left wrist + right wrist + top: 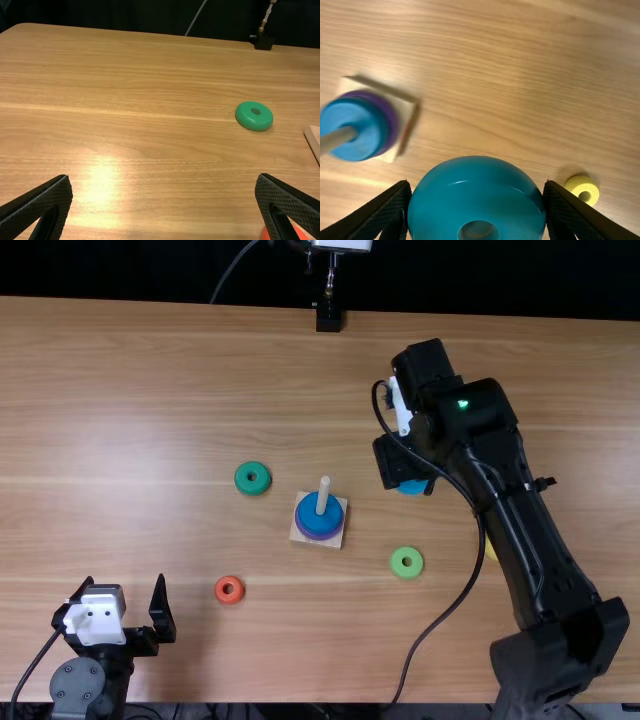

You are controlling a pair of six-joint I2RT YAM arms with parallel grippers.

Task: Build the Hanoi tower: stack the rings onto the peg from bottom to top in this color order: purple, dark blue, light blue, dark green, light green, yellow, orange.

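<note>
At the far side of the peg base, toward the right of the bench [180,420], the right end effector [477,186] is closed on the light blue ring [470,202], one finger at each side. Next, the ring should be carried to the peg [323,496], its hole centred over the tip and its face kept level. Lower it straight down; release only once it seats on the dark blue ring [308,516], which lies above the purple ring [311,534] on the base [336,532]. An off-centre approach could catch the peg tip or shift the base.

Farther out, the light green ring [396,562], yellow ring [574,185], dark green ring [243,480] and orange ring [221,590] lie loose on the bench. The left end effector [125,582] is open and empty; it should be kept out of the carrying path.
</note>
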